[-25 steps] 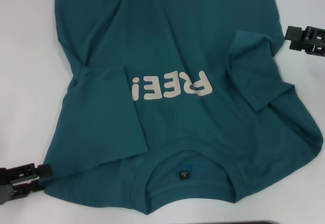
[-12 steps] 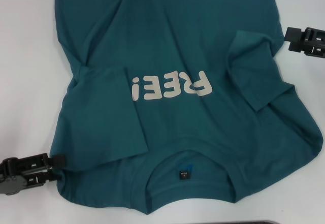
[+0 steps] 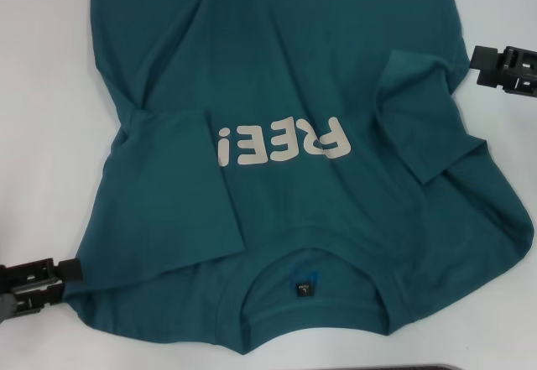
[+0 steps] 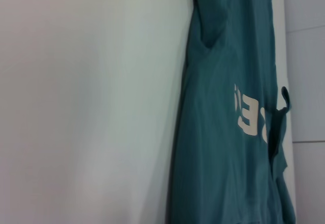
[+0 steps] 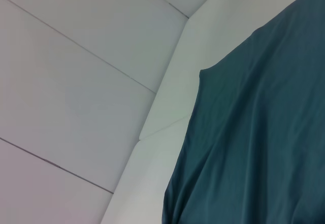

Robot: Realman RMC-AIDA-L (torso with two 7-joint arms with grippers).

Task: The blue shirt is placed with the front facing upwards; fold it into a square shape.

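From the head camera, you are looking at the blue shirt (image 3: 294,127) lying front up on the white table (image 3: 42,93), collar (image 3: 315,303) nearest the robot and hem running off the far edge of view. Its long axis is running straight away from the robot, so the pale letters (image 3: 281,142) are reading upside down to you. Both sleeves are already lying folded in over the chest. The left gripper (image 3: 67,271) is sitting at the near left shoulder corner, its tip touching the fabric edge; I cannot tell whether its fingers are closed on cloth. The right gripper (image 3: 480,54) is hovering just beside the shirt's right edge, farther up the body, and again I cannot tell how its fingers stand.

The risk here is that you will be pulling from one corner only: if the left gripper catches a single layer, the folded sleeve (image 3: 180,185) may be sliding open, and the body may be skewing off its axis.

From the left wrist camera, you are seeing the shirt (image 4: 223,132) stretching lengthwise along the table (image 4: 86,102), with no fingers showing.

From the right wrist camera, you are seeing only a shirt edge (image 5: 254,132) lying against the table (image 5: 167,107); wrinkles there could be locking into any fold.
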